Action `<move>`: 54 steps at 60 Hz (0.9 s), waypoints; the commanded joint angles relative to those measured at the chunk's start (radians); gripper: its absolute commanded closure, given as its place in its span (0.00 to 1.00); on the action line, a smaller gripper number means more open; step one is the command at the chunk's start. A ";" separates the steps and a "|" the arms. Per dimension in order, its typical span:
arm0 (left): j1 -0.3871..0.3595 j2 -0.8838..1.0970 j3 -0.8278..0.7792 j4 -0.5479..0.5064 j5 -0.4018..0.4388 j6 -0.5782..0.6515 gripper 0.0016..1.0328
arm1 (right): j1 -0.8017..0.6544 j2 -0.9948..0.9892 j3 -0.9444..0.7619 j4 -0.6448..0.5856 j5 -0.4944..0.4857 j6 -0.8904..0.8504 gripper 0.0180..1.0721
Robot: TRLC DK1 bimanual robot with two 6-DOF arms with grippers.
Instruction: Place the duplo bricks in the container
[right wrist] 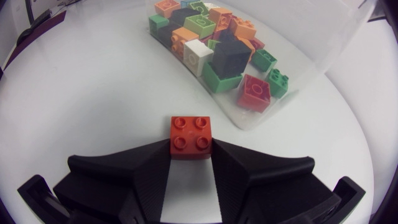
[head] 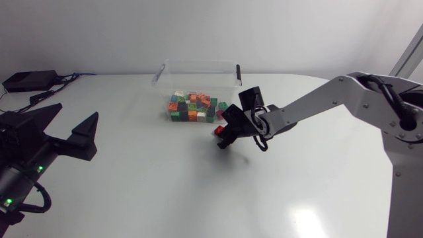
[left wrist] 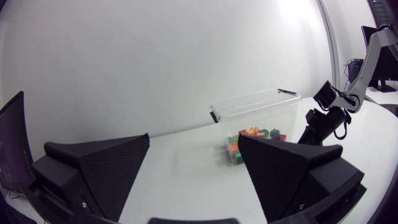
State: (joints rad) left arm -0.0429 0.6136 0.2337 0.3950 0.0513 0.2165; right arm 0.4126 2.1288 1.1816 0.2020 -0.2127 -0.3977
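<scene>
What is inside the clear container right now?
A loose pile of duplo bricks: orange, green, white, black and red ones show. Bricks beneath the pile are covered, so no count is possible. The red brick in the right tool is outside the container.

The left arm (head: 20, 172) sits at the lower left of the frame, its gripper (head: 77, 112) spread wide with the fingers well apart. The right arm (head: 317, 102) stretches from the right edge to the centre. Its gripper (right wrist: 191, 149), seemingly tilted downward, clamps a red brick (right wrist: 191, 137).
</scene>
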 commanded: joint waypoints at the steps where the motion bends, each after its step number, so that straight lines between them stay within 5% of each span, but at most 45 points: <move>1: -0.011 -0.035 -0.036 0.013 -0.014 -0.019 0.04 | 0.005 -0.073 -0.065 -0.007 0.004 -0.020 0.68; 28: -0.012 -0.284 -0.162 0.028 -0.051 -0.042 0.04 | -0.003 -0.569 -0.175 -0.168 0.006 0.051 0.68; 54: 0.001 -0.545 -0.237 -0.004 -0.134 -0.080 0.04 | 0.017 -0.463 0.104 -0.171 0.090 0.166 0.68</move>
State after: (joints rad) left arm -0.0479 0.1360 0.0261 0.3946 -0.0669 0.1772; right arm 0.4141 1.6089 1.2358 0.0261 -0.1333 -0.2676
